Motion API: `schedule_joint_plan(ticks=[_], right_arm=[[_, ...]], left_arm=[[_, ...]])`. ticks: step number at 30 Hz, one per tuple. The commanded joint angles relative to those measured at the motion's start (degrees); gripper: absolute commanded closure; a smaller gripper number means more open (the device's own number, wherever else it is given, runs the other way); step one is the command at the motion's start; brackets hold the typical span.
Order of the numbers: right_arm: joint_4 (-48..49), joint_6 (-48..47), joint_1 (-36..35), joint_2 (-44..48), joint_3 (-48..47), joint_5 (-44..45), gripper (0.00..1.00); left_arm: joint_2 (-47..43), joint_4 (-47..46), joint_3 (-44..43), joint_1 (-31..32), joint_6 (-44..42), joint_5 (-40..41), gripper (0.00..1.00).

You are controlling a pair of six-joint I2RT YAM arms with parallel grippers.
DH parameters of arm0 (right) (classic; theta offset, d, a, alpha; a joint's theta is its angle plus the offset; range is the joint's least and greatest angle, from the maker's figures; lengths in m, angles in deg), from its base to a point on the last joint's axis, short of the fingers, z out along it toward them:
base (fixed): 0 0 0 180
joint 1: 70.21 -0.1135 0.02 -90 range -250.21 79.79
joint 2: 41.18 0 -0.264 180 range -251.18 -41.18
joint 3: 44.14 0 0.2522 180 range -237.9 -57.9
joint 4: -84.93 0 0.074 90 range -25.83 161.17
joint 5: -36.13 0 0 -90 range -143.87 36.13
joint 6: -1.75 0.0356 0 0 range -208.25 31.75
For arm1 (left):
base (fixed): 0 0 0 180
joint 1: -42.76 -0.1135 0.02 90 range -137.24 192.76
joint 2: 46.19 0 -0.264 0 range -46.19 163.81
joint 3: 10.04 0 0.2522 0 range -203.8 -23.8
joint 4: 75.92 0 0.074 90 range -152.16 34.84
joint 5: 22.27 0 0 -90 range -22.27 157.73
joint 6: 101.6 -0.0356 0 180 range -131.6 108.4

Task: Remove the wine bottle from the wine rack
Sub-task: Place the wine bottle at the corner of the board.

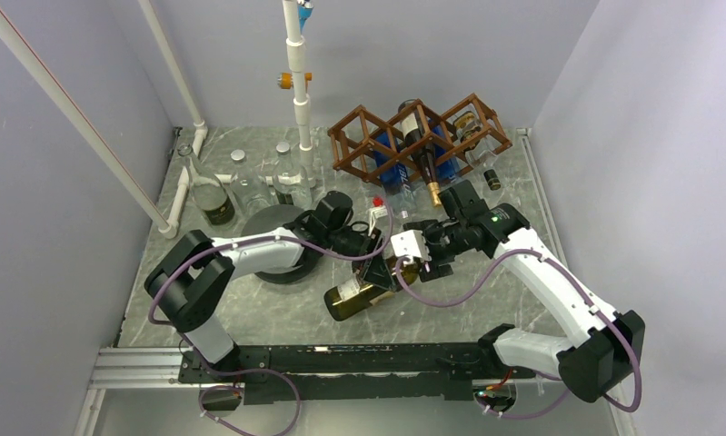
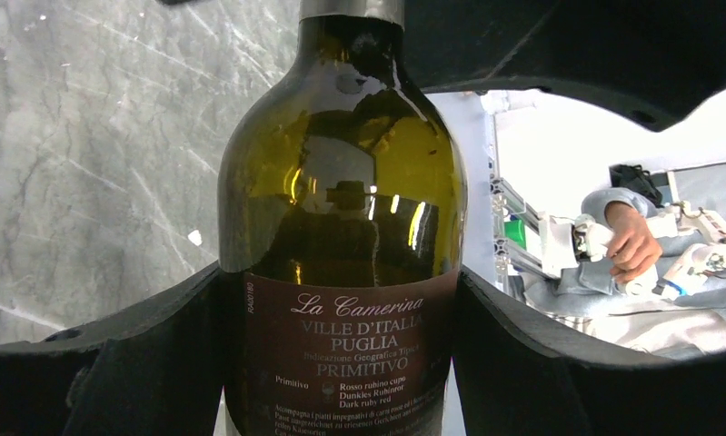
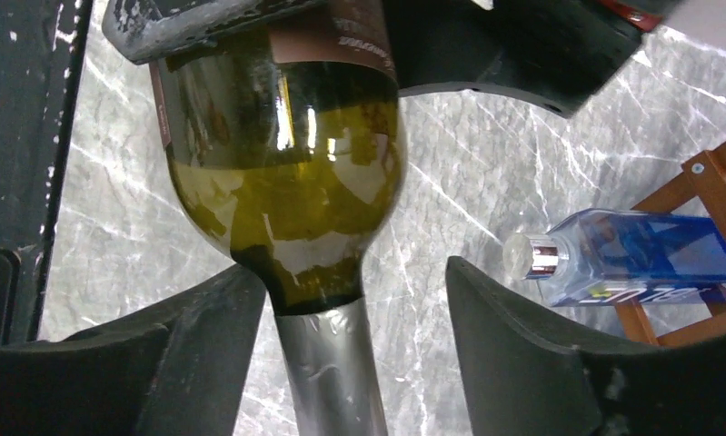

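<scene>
- The wine bottle [image 1: 359, 295], olive-green glass with a dark "Primitivo" label, is out of the wine rack [image 3: 695, 177]. It lies tilted over the middle of the marble worktop [image 1: 277, 313], well apart from the wooden lattice at the back.
- The left pincer [image 2: 339, 309] is clenched on the bottle's body at the label, with a pad pressed to each side of the glass.
- The right pincer [image 3: 354, 272] is released. Its pads straddle the foil-wrapped neck, and on one side there is a clear gap.
- From here I can't tell whether the bottle's base rests on the worktop or hangs just above it.
- Other bottles sit in the rack: a blue one [image 3: 641, 250] with a silver cap and a dark one with a gold cap [image 1: 422, 159].
- To my eye the main job is done. What's left is to take hold of the bottle again with the right arm, let go with the left arm and set the bottle down.
</scene>
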Motion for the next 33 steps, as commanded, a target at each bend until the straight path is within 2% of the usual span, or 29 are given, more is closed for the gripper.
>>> schedule_joint_plan(ticks=[1, 7, 13, 19, 24, 28, 33], right_arm=[[6.27, 5.02, -0.22, 2.03, -0.52, -5.24, 0.21], [3.91, 6.95, -0.14, 2.64, -2.28, -7.08, 0.01], [-0.04, 7.70, 1.30, 3.64, -4.98, -11.83, 0.00], [-4.35, 8.86, 5.84, 4.58, -8.05, -22.56, 0.00], [0.16, 21.49, 9.18, 4.97, -6.70, -30.58, 0.00], [8.35, 34.05, 11.39, 4.60, -4.57, -35.51, 0.00], [11.98, 39.98, 12.82, 4.43, -3.44, -39.97, 0.00]], left_arm=[[-4.16, -7.70, 1.79, 0.70, 0.38, 1.98, 1.00], [-5.42, -8.61, 3.60, 0.71, 0.51, 5.44, 1.00], [-7.70, -11.49, 6.58, 0.71, 1.10, 9.86, 1.00], [-10.97, -15.29, 10.25, 0.82, 1.54, 15.75, 1.00], [-14.52, -18.54, 13.57, 1.73, 1.14, 21.46, 1.00], [-16.57, -20.18, 15.62, 3.19, -0.12, 26.82, 1.00], [-18.57, -23.79, 18.69, 5.11, -0.70, 35.22, 1.00]])
